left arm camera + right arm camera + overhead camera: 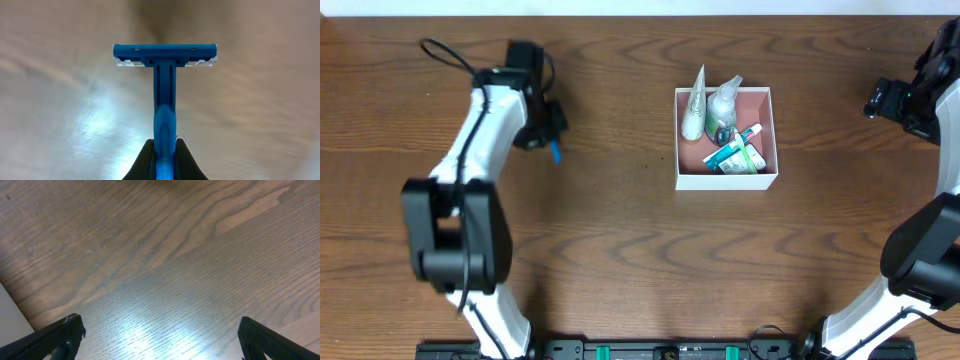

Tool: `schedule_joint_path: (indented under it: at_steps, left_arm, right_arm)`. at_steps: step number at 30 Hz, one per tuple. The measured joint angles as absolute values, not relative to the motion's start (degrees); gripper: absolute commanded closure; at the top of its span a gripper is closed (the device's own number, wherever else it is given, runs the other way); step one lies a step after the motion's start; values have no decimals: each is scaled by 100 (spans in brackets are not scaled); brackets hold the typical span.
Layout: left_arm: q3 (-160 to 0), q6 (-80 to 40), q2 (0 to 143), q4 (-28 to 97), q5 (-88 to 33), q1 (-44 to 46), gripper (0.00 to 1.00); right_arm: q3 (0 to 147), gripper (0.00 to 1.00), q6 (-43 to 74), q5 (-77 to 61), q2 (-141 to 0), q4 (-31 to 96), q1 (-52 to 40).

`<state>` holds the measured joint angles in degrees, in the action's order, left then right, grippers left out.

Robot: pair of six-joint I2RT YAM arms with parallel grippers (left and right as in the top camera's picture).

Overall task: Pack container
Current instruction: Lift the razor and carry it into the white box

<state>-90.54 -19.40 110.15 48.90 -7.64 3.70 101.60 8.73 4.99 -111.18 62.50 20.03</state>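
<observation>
The container is a square white box with a pink inside, on the table right of centre. It holds two pale tubes, a small bottle and a toothpaste tube. My left gripper is far left of it and is shut on a blue razor, gripped by the handle with the head pointing away, above the wood. The razor's tip shows in the overhead view. My right gripper is open and empty, over bare table at the far right.
Both arm bases stand at the front edge of the wooden table. A pale edge shows at the left of the right wrist view.
</observation>
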Motion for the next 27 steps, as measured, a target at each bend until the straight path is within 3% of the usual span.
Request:
schedule_joint_path:
  at_steps: [6,12,19,27]
  left_arm:
    - [-9564,-1922,9539,3868,-1433,947,94]
    - [-9690,-1173,8779,2709,-1682,2722,94]
    - [-9686,-183,9406,2220,-1175,4145,94]
    - [-9675,395,10665,1686,-838,4517,94]
  right_arm:
    - [10160,1,873,502,-11118,6252,2003]
    - [10160,1,873,502,-11118,6252,2003]
    - [10160,1,873,499,-11118,6252,2003]
    - [10160,1,873,499,-11118,6250,2003]
